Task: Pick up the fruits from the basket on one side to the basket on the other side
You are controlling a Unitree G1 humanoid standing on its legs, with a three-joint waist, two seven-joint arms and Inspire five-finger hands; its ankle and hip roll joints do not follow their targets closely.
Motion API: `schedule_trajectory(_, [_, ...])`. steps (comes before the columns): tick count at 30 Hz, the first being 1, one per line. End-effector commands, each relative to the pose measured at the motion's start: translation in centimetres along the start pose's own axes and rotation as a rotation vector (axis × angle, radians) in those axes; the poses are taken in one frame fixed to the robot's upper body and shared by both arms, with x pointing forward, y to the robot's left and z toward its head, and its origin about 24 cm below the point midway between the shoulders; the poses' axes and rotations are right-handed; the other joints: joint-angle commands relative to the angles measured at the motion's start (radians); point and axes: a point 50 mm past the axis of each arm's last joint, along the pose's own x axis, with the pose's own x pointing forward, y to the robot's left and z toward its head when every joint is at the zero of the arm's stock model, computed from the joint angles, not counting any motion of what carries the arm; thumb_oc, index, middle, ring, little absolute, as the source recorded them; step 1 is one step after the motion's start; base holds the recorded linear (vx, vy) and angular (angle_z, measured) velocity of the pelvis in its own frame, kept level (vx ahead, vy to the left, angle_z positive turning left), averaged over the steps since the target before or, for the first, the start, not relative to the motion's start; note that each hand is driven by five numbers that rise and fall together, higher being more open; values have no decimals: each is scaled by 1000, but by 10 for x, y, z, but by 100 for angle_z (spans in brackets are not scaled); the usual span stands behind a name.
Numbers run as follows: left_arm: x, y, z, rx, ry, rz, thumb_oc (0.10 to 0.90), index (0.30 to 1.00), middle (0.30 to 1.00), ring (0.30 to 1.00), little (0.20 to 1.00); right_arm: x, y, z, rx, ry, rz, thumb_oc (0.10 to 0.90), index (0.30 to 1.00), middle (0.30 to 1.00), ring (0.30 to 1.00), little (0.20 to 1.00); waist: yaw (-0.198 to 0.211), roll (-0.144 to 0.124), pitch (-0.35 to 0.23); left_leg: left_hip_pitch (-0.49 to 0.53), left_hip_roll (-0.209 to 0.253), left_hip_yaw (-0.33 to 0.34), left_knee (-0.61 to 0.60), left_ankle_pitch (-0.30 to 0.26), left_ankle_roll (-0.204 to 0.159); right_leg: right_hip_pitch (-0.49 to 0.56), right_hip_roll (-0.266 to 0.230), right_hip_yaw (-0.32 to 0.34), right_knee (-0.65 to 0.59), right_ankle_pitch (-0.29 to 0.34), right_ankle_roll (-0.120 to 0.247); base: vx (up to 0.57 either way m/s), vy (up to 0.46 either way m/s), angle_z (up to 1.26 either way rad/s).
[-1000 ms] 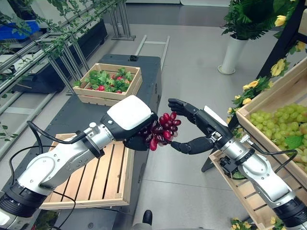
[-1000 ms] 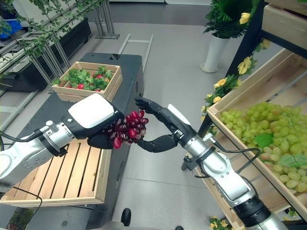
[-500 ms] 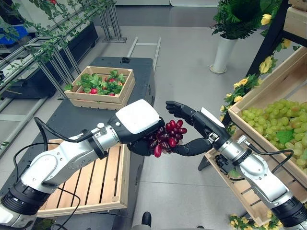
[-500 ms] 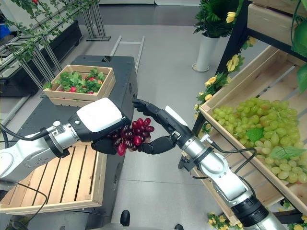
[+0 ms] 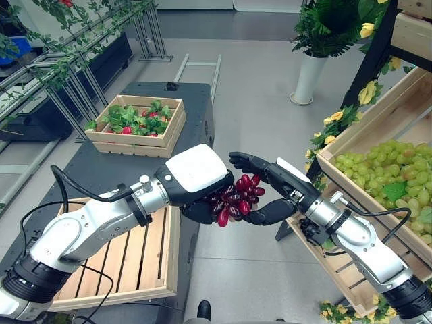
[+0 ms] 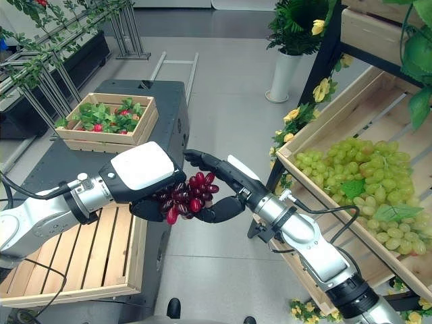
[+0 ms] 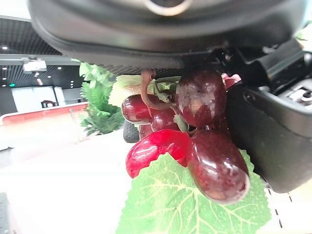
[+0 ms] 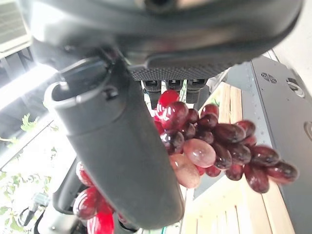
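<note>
Right side of frame: slanted raw-wood bin [image 5: 351, 138] heaped with glossy green grapes [image 5: 395, 172]. Lower left: flat slatted wooden crate [image 5: 138, 260] on a dark matte cart [image 5: 101, 169]. Upper left: smaller slatted crate of strawberries and leaves [image 5: 135, 123]. Mid-frame, above the gap beside the cart: bunch of shiny dark-red grapes [image 5: 237, 196], oval berries, with a green leaf in the left wrist view. Left hand [image 5: 197, 210] curled around the bunch from the left. Right hand [image 5: 264, 192] spread, fingers above and thumb below the bunch, cupping it loosely.
</note>
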Motion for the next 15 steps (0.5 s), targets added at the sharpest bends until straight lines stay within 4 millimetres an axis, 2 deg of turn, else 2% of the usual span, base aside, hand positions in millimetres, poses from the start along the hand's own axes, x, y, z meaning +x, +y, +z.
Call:
schedule_trajectory(1, [14,57,1,32,-71,315,400,300,300,300,300,18,-6,39,-70,-184,75,800,900,900,900,900,0,5,-100,56,-3,15,1,-114,-10,-5,26,-12,2,20,-34,0,0,0])
schedule_trajectory(5, [15,57,2,37,-79,322,400,300,300,300,300,19,-3,34,-71,-167,104,800,900,900,900,900,1,3,-101,57,-2,15,1,-114,-11,-4,26,-12,2,20,-33,0,0,0])
schedule_trajectory(6, [15,57,3,39,-80,324,400,300,300,300,300,19,-2,33,-65,-165,109,651,676,676,676,676,1,2,-101,57,-2,15,1,-113,-11,-3,26,-12,2,20,-33,0,0,0])
schedule_trajectory(7, [15,57,3,40,-81,326,400,300,300,300,300,20,-1,33,-61,-165,111,535,502,502,502,502,2,2,-102,58,-2,15,1,-114,-11,-3,26,-13,2,20,-33,0,0,0])
schedule_trajectory(8, [15,58,3,37,-82,330,400,300,300,300,300,20,-2,33,-52,-168,109,400,300,300,300,300,2,1,-102,58,-1,15,1,-114,-12,-3,25,-14,2,21,-33,0,0,0])
schedule_trajectory(15, [17,56,3,26,-82,337,400,300,300,300,300,23,0,31,-25,-179,98,400,300,300,300,300,3,-1,-102,58,0,13,1,-114,-11,-3,25,-15,2,22,-33,0,0,0])
